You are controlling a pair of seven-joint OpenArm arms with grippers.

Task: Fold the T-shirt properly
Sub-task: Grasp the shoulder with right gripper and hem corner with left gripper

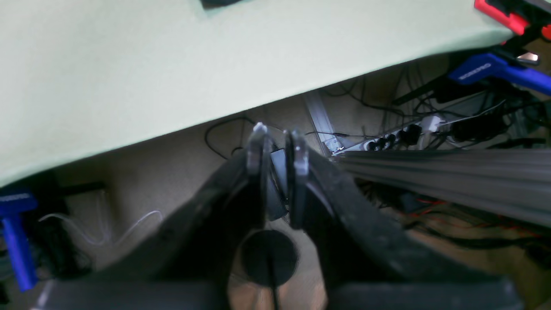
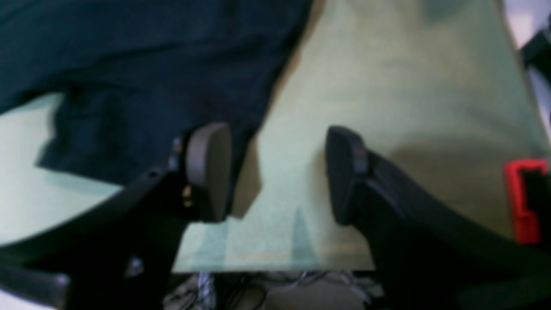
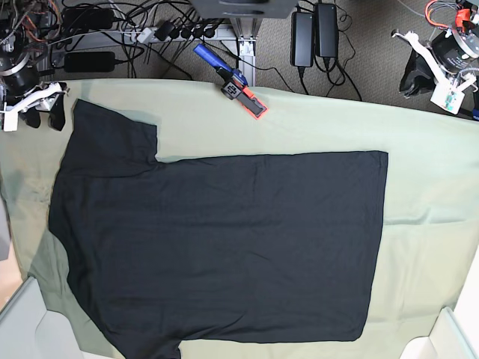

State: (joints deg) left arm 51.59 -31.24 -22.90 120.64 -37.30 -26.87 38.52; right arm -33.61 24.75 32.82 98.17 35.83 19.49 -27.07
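- The right gripper [image 2: 277,172] hovers at 10 o'clock beside the T-shirt [image 3: 224,247] sleeve, fingers spread, holding nothing.
- The left gripper [image 1: 277,148] hangs off the tabletop [image 3: 434,172] at 2 o'clock, fingers nearly together, empty.

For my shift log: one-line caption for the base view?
Black T-shirt spread flat on pale green cloth, both arms parked at the far corners, neither touching it.

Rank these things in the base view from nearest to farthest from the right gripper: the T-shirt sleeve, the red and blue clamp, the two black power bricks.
From the right gripper, at the left edge:
1. T-shirt sleeve, just beside it on the green cloth.
2. Red and blue clamp, at the cloth's far edge, near the middle.
3. Two black power bricks, on the floor beyond, further right.
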